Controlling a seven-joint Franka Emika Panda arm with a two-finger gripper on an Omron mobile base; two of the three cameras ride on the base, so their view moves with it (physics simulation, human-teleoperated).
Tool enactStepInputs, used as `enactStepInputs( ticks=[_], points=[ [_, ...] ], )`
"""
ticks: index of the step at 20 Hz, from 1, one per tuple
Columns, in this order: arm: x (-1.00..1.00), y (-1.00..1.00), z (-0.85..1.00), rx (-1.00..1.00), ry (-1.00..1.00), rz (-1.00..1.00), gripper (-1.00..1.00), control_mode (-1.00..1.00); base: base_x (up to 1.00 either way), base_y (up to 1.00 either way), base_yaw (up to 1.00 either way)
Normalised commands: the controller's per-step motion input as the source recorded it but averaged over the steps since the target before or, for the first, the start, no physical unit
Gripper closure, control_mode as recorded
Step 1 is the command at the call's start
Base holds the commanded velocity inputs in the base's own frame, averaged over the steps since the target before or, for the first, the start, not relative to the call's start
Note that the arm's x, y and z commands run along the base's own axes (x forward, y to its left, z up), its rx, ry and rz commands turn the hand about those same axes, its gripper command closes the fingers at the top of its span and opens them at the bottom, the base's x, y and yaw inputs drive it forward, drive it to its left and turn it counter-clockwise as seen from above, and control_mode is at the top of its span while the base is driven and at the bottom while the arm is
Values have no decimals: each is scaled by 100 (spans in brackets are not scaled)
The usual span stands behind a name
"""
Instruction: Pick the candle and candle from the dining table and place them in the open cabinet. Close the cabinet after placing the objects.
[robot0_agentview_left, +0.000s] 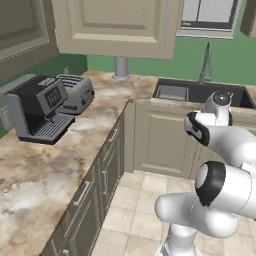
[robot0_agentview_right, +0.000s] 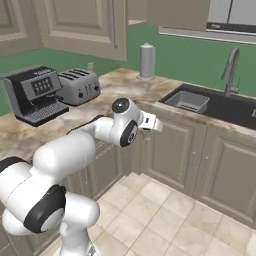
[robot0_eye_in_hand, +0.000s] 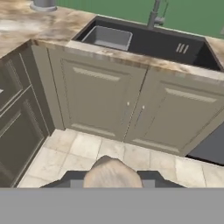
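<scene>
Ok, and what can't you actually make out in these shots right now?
- Hand view: a pale rounded thing sits at the gripper, its lower part hidden by the grey gripper body. Whether it is a candle, or clamped, cannot be told.
- Left base view: the paper-towel roll is hidden at the top by the wall cabinet.
- Hand view: the faucet is cut off by the upper edge.

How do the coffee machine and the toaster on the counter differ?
The coffee machine is dark, boxy and taller, with a front panel and a grated tray; the toaster is silver, lower and rounded, with slots on top. Both stand side by side on the marble counter by the green wall.
</scene>
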Motion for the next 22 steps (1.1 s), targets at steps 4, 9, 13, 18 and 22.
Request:
enactStepInputs(
  ticks=[4,9,13,18,22],
  points=[
    [0,0,0,0,0,0,100,100,37,-54,38],
    [0,0,0,0,0,0,100,100,35,-61,39],
    [0,0,0,0,0,0,100,100,29,-68,41],
    [0,0,0,0,0,0,100,100,23,-71,42],
    [0,0,0,0,0,0,100,100,23,-70,43]
  ],
)
